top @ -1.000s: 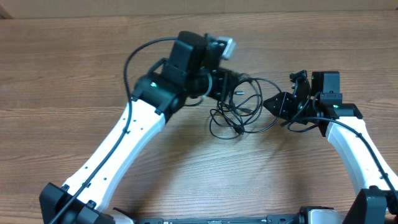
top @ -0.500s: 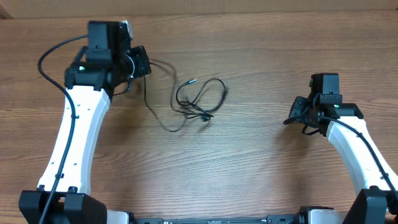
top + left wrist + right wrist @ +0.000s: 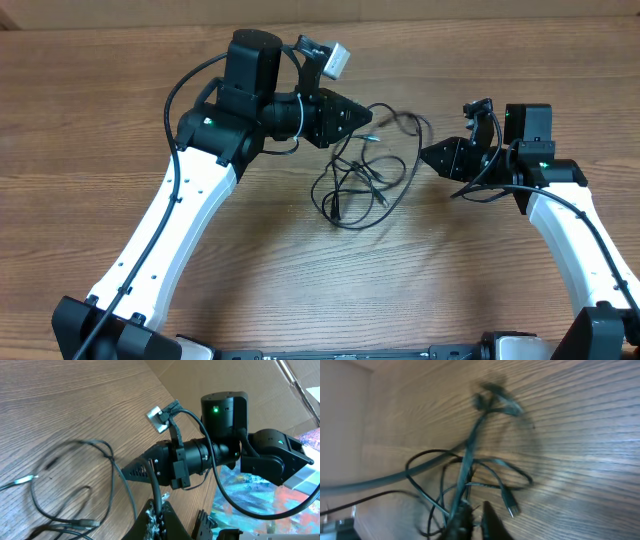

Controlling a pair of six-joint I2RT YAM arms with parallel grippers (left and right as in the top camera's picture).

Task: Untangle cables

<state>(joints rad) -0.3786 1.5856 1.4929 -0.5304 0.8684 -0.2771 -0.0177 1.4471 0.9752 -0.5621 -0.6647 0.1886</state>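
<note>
Pinching the cables (image 3: 368, 168) tangled midway across the desk (image 3: 300, 285), left jaws and right jaws are each gripping a strand.
Pulling apart now is risking a tighter knot.

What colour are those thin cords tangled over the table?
The cables are black; the overhead view shows it best.

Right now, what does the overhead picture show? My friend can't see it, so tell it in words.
A loose tangle of thin black cables hangs over the middle of the wooden table. The left gripper points at it from the upper left and the right gripper from the right, both tips close to the cords.
</note>
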